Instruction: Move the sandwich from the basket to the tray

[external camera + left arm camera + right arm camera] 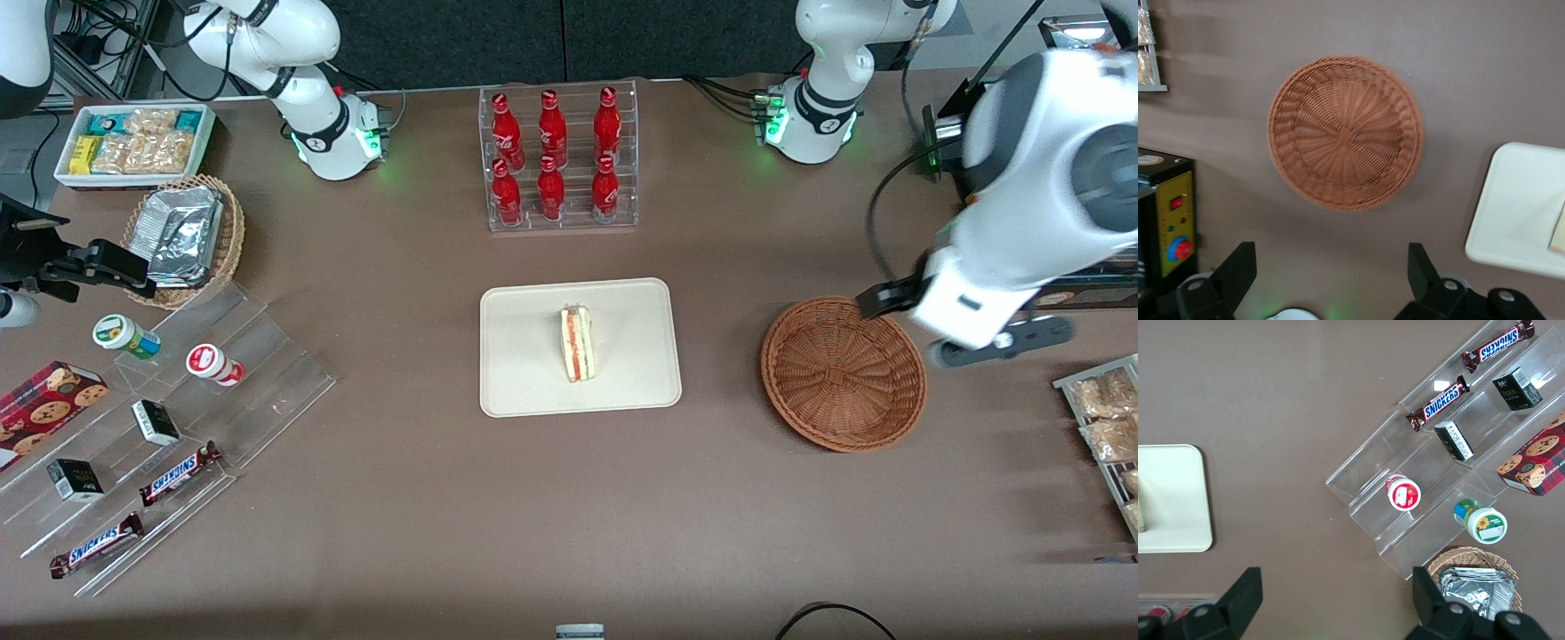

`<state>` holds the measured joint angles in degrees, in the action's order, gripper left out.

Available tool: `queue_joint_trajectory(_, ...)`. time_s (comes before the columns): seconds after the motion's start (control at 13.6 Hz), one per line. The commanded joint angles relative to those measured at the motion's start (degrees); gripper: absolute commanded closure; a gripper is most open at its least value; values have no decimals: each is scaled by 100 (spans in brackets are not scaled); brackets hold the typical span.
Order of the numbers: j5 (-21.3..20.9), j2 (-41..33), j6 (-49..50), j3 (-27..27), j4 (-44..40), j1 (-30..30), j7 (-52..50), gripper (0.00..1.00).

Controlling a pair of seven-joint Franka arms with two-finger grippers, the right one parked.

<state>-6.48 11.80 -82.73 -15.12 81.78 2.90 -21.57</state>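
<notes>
From the parked arm's end of the table, the front view takes in a white bin of snack packets (133, 142), a small tan basket of foil packets (184, 238) and clear acrylic steps (169, 427) holding two Snickers bars (180, 473), small dark boxes and two little cups; the right wrist view shows these same steps from above, with the labels on the cups easier to read. Near the middle of the table stands a clear rack of red bottles (557, 160), and nearer the front camera than the rack lies the tray (524, 373), with the sandwich (577, 343) resting on it, filling stripe facing up. Only a sliver of the sandwich shows at the picture's edge in the left wrist view. Toward the working arm's end sits the basket (843, 373), with nothing in it, which the left wrist view confirms by looking straight down into the woven bowl (1346, 132). In the front view the arm's white body hides most of the gripper (956, 342), which hangs above the basket's rim; the left wrist view shows its fingers (1237, 272) spread wide apart, holding nothing. That view also shows a black box with a red button (1168, 220) beside the basket.
</notes>
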Motion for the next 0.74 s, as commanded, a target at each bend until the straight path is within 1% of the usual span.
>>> queue_joint_trajectory(0.0, 419, -502, 81, 588, 373, -61, 923, 0)
queue_joint_trajectory(0.22, 481, -863, 213, 983, 602, -132, 1601, 0)
queue_joint_trajectory(0.37, 630, -1056, 239, 1204, 760, -141, 2058, 0)
queue_joint_trajectory(0.52, 639, -1189, 248, 1345, 866, -149, 2322, 0)
queue_joint_trajectory(0.66, 639, -1137, 248, 1354, 814, -149, 2315, 0)
